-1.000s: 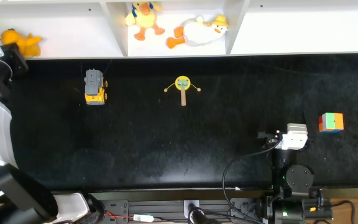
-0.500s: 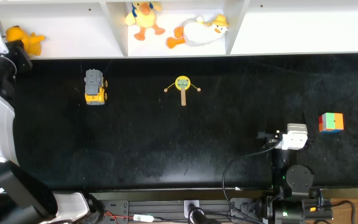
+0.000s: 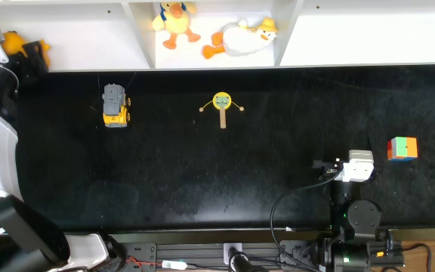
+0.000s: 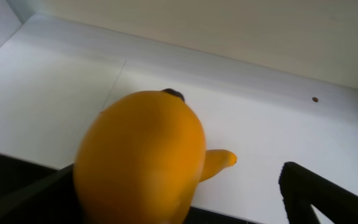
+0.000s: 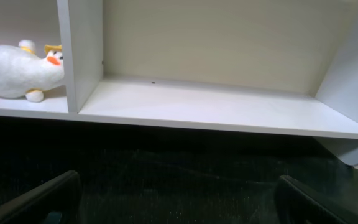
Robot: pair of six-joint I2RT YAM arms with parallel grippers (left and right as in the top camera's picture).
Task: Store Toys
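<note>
While the left claw (image 4: 176,169) sits open around the orange plush toy (image 4: 142,162) on the shelf (image 4: 303,118), it should next back out and fetch the toy truck (image 3: 115,105).

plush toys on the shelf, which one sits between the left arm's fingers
The orange plush, alone in the left compartment; the yellow duck and white goose share the middle compartment.

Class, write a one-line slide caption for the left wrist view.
Open left gripper around an orange toy, white shelf behind.
</note>
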